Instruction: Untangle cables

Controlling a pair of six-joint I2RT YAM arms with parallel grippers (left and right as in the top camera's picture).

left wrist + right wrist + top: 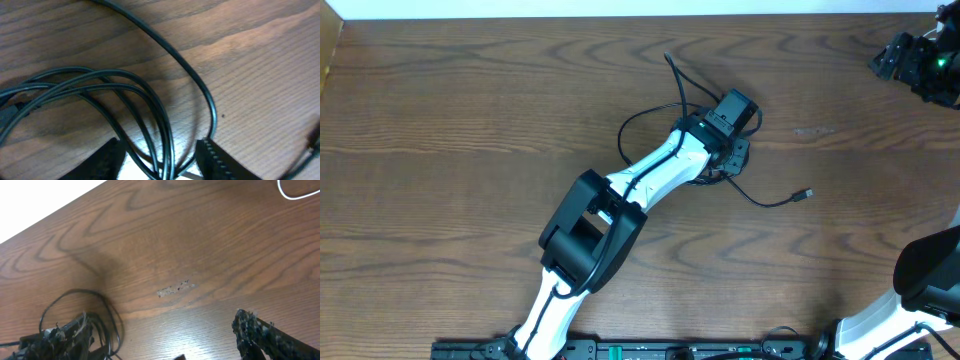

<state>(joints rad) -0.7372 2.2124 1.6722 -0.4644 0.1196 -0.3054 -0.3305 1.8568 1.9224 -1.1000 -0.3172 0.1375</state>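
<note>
The black cable (632, 124) lies coiled at the table's middle, with a tail running right to a small plug (807, 194). My left gripper (728, 156) is down on the coil. In the left wrist view its jaws (162, 162) are open, with several strands of the black cable (165, 125) between the fingers. A curve of the white cable (295, 194) shows only at the top right edge of the right wrist view. My right gripper (905, 58) is at the far right corner, and its jaws (160, 340) are wide open and empty.
The wooden table (470, 110) has a small scuffed patch (175, 287). The left arm (650, 180) stretches diagonally from the front edge to the middle. The right arm's base (930, 270) stands at the front right.
</note>
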